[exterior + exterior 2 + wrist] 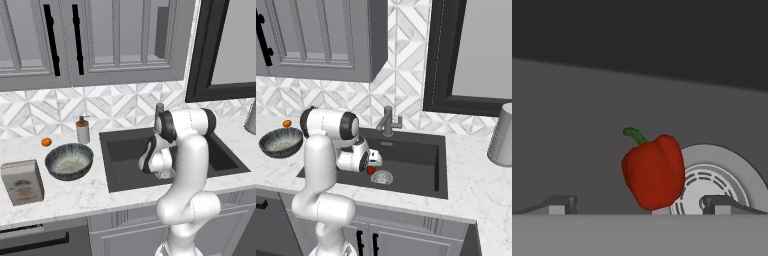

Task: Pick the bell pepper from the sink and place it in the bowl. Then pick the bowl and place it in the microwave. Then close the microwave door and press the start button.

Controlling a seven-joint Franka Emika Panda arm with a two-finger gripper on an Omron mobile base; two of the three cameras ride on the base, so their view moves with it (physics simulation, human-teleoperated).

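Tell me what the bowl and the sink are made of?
The bowl looks like glazed ceramic: dark speckled outside, pale inside. The sink looks like matte dark-grey stone or composite, with no shine; its drain looks like brushed metal.

Bell pepper [653, 171] lies in sink [120, 172], touching drain [712, 182]. Bowl [69, 161] on counter left of sink; faucet [387, 121] behind sink.
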